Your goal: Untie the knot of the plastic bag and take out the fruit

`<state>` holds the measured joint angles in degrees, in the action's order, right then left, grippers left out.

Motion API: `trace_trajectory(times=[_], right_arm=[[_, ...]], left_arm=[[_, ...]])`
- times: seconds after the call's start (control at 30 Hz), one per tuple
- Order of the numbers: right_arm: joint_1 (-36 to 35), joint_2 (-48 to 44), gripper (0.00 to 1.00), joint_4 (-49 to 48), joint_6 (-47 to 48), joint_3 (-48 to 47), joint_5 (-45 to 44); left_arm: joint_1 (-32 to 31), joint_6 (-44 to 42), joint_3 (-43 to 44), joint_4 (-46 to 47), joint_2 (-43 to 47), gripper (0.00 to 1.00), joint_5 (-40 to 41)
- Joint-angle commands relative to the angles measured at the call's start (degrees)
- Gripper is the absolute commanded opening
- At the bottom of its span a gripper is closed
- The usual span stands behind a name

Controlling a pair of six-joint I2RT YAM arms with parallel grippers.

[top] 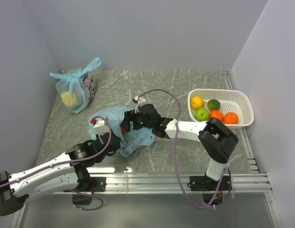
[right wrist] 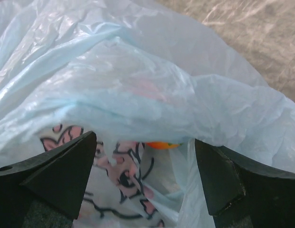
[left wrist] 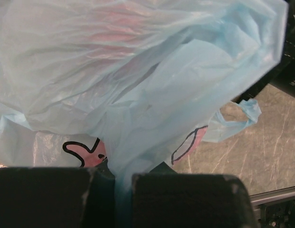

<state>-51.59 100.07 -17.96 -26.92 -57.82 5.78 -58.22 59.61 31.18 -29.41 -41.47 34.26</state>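
Far to the left on the marble table (top: pixel 185 85), near the back wall, a second blue bag (top: pixel 78 88) sits tied shut, with a yellow lump showing through its film. Nearer the middle, the left gripper (left wrist: pixel 122 178) is clenched on the plastic bag (top: pixel 114 116), a fold of light-blue film pinched tight between its dark fingers (left wrist: pixel 185 199). Its wrist view shows the film spread above it, a pinkish-red tint showing through, and a handle loop (left wrist: pixel 252 110) hanging to one side. A red patch (top: pixel 93 121) sits at the bag's left edge; I cannot tell whether it is fruit. Just right of that, the right gripper (right wrist: pixel 145 161) is released, jaws spread wide at the crumpled film, with cartoon print and an orange sliver (right wrist: pixel 162 145) between them. Well to the right, a white basket (top: pixel 242 102) holds a yellow fruit (top: pixel 197 101), a green fruit (top: pixel 201 114), another green fruit (top: pixel 213 104), an orange fruit (top: pixel 216 115) and another orange fruit (top: pixel 231 118).
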Motion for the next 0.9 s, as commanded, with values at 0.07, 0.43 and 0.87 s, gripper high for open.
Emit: trace_trajectory(times=[0.07,0.43,0.87], right_arm=[[-1.6,-0.7,0.9,-0.3,-2.3,-3.2,-9.9],[-2.4,-16.8,0.92,12.5,-1.4,3.8,-37.4],[-7.1,-11.0,0.89,7.3,-4.2,0.1,-20.7]], left_arm=[[-0.3,-0.6,2.4,1.4,-0.3,0.01,0.0],[-0.3,0.2,1.8,0.1,1.9,0.0,1.7],[-0.3,0.6,2.5,-0.6,2.6,0.01,1.3]])
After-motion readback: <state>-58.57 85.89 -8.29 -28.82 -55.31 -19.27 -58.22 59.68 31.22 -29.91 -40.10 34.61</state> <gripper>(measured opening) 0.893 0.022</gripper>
